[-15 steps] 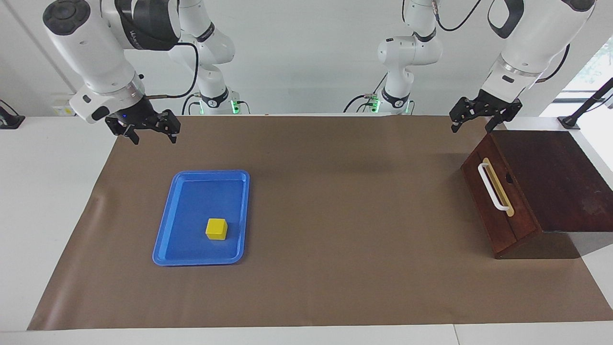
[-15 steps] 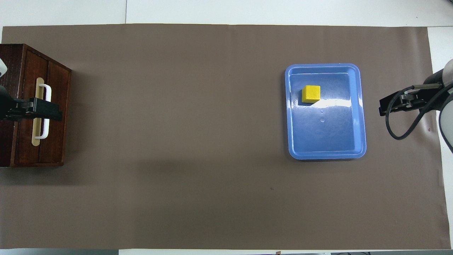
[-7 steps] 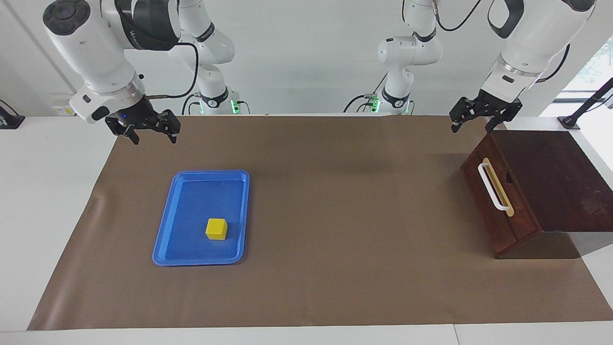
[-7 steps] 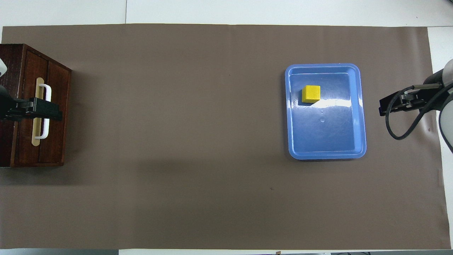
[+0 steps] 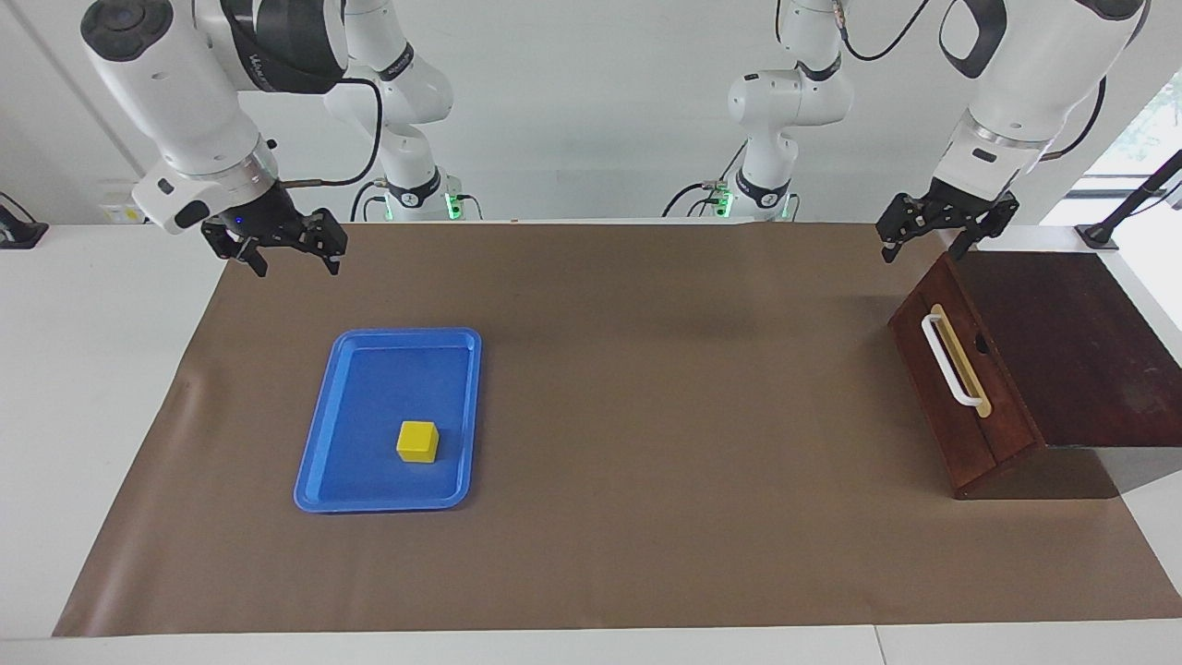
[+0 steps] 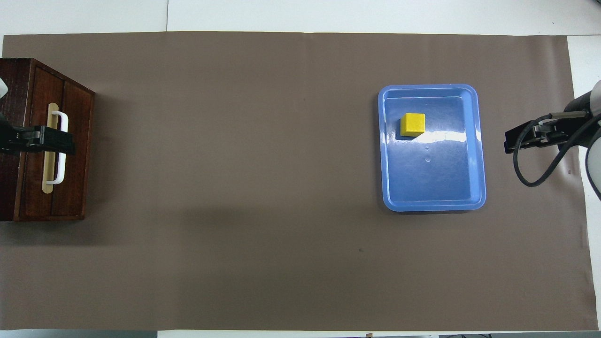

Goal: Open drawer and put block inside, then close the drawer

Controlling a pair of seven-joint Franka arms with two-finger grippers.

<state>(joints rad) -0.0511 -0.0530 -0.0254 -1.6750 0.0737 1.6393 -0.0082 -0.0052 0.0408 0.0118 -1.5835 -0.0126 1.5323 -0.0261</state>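
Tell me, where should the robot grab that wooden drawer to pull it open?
Probably by the white bar handle on the drawer front. It stands off the wood, leaving a gap for fingers. The open left end effector, up in the air by the box, would come at it from in front.

Two Franka arms, glossy white shells w/ rounded joints, black bands at the joint seams. Right arm (image 5: 175, 102): dark round cap on the elbown joint, broad black collar w/ small pale lettering, silver ring at the wrist, white flange block w/ dark oval mark, tiny blue LED below. Black cable loops from wrist toward upper links. Right gripper (image 5: 288, 257): black, angular linkage, two short fingers. Left arm (image 5: 1034, 74): same white shell, black band, silver wrist ring, black cable along it. Left gripper (image 5: 928, 243): black, same build. Bases white w/ black rings, green lights glowing, black cables trailing.
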